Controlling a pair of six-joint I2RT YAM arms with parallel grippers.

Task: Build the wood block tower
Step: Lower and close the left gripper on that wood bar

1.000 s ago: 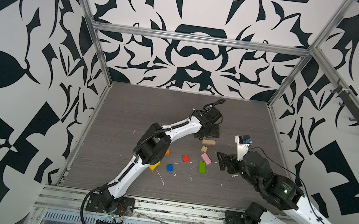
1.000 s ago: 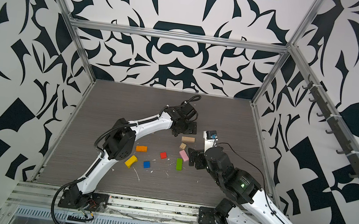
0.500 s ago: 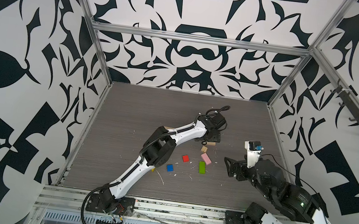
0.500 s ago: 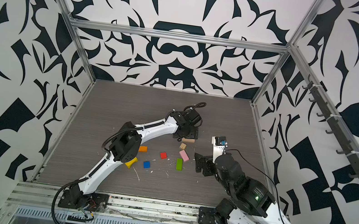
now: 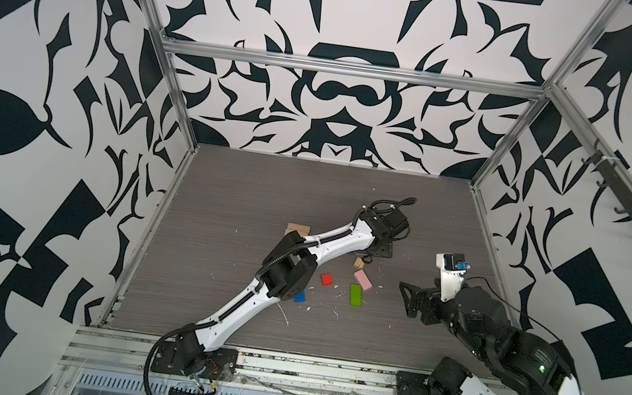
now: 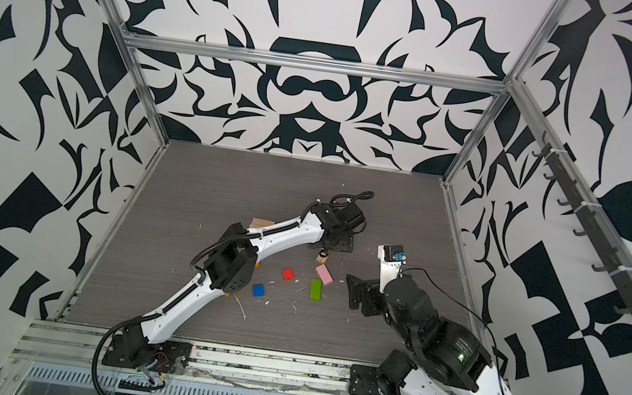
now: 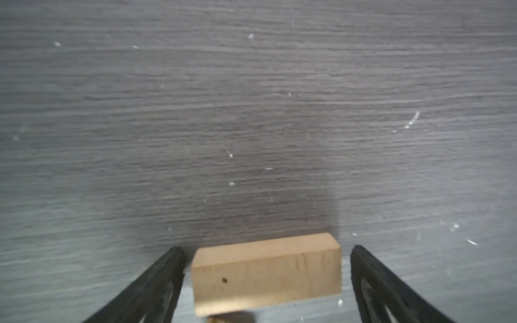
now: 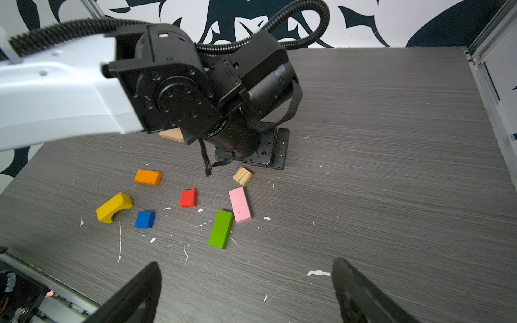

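My left gripper (image 7: 267, 248) points down at the table, open, with a tan wood block (image 7: 267, 272) between its fingers and a narrow gap on each side. In both top views its wrist hides that block. Loose on the table lie a tan cube (image 5: 359, 262), pink (image 5: 362, 280), green (image 5: 355, 295), red (image 5: 327, 279) and blue (image 5: 300, 297) blocks. The orange (image 8: 147, 177) and yellow (image 8: 114, 207) blocks show in the right wrist view. Tan planks (image 5: 298, 229) lie flat behind the left arm. No stacked tower shows. My right gripper (image 5: 405, 299) hangs open and empty, right of the green block.
The left arm (image 5: 324, 246) stretches diagonally over the blocks and hides some from above. White scraps (image 8: 317, 272) litter the grey table (image 5: 246, 205). Patterned walls and metal frame posts (image 5: 489, 176) enclose the table on three sides.
The left gripper has come nearer and lower, and now covers the tan block that lay in the open before. The right gripper has drawn back to the right, away from the blocks.
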